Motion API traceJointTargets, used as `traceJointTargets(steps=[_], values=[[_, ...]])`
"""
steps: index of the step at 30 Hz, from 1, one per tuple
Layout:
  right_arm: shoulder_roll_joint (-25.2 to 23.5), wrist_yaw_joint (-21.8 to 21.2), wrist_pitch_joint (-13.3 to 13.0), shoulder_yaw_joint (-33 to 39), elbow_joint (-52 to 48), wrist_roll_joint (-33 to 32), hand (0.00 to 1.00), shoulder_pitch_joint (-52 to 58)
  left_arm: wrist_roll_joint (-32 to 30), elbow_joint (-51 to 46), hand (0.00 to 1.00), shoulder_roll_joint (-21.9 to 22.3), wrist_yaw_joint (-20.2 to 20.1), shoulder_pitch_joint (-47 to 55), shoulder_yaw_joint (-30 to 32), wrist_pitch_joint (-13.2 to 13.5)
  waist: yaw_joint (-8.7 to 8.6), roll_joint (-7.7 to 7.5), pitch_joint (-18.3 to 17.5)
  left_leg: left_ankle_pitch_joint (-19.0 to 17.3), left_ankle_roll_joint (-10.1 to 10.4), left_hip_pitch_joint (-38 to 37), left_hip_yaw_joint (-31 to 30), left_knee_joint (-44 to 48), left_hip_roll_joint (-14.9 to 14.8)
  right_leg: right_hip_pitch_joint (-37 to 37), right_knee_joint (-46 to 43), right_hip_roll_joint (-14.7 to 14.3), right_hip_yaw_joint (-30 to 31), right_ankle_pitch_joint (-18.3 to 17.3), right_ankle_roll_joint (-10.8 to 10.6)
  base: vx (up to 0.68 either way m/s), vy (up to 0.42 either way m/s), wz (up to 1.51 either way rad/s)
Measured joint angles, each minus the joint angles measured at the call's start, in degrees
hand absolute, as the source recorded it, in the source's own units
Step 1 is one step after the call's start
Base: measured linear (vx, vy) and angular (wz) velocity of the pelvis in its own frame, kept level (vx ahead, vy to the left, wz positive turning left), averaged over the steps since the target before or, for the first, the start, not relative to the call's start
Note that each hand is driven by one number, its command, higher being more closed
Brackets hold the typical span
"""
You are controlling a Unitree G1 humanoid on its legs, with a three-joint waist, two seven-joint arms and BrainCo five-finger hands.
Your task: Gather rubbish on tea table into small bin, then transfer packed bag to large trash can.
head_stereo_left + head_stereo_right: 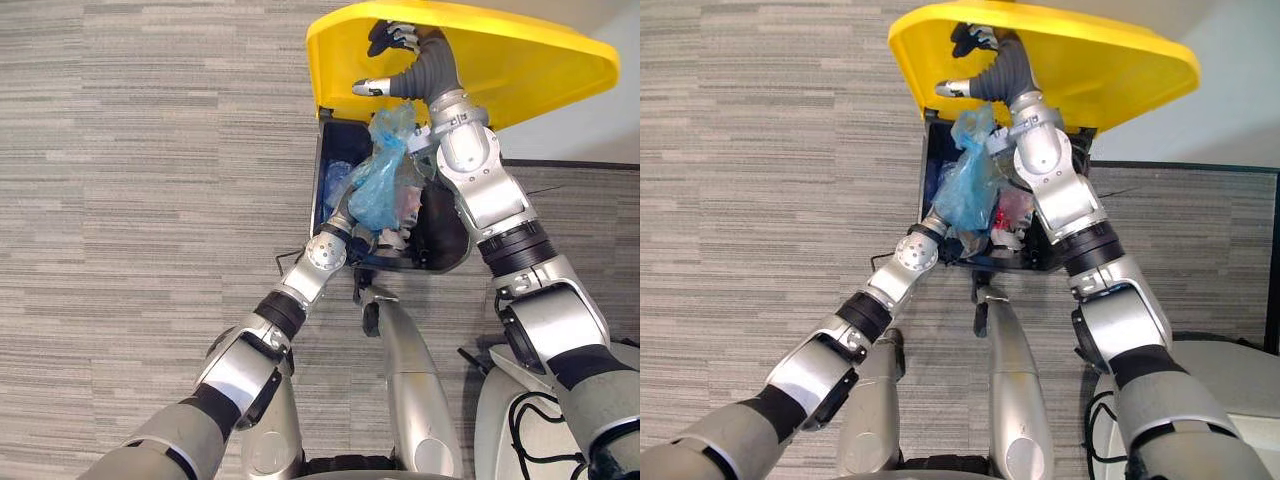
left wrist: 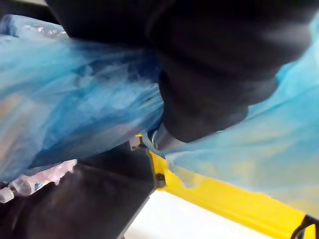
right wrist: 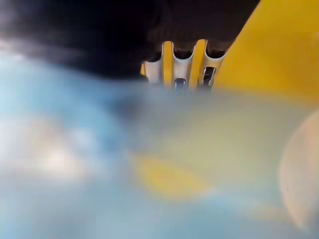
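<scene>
Two hands reach the far trash can [image 1: 448, 245]. The right hand [image 1: 392, 40] props up the yellow lid [image 1: 520, 60] with flat fingers. A blue bag [image 1: 380, 185] hangs over the opening, against the left hand [image 2: 209, 74] (grip can't be told). Its wrist view adds a clear bottle [image 2: 17, 188].

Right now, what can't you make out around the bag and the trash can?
Left hand: its hold on the blue bag is hidden by the bag in the eye views, and by its dark cover in the left wrist view.
Trash can: its bottom is covered by the bag and the right arm.
Bag contents: blurred in the right wrist view, veiled by plastic elsewhere.
</scene>
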State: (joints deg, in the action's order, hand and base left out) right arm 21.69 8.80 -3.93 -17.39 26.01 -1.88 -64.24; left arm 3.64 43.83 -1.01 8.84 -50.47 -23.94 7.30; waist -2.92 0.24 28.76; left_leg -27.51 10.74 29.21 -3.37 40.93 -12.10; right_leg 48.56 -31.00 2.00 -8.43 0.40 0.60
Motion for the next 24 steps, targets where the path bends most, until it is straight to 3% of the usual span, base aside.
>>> traceJointTargets(steps=[7,8,24], values=[[-0.3,0.0,0.0,-3.3,-0.5,-0.3,0.00,-3.9,-2.2,0.3,1.00,0.3,0.0,-1.2,3.3,-0.4,-1.15,-0.66,0.0,-0.8,-0.7,1.1,3.4,1.3,-1.0,1.9,-0.7,-0.2,1.0,0.0,-0.1,0.03,0.024,-0.10],[-0.3,0.0,-0.1,-3.4,-0.5,-0.2,0.00,-4.3,-2.2,1.0,0.00,0.3,0.0,-1.6,3.3,-0.5,-1.18,-0.66,0.0,-1.0,-0.8,1.2,3.7,1.6,-1.0,2.4,-0.9,-0.2,1.2,0.0,-0.1,0.04,0.026,-0.12],[-0.3,-0.3,-0.1,-7.1,1.2,4.9,0.00,-5.6,-7.0,3.7,0.00,0.8,-0.7,-3.1,2.7,-1.4,-2.11,-1.01,-0.2,-2.1,-0.9,-0.6,5.4,1.9,-1.8,1.3,-0.9,-1.0,2.3,0.0,-0.1,0.01,0.009,-0.05]])
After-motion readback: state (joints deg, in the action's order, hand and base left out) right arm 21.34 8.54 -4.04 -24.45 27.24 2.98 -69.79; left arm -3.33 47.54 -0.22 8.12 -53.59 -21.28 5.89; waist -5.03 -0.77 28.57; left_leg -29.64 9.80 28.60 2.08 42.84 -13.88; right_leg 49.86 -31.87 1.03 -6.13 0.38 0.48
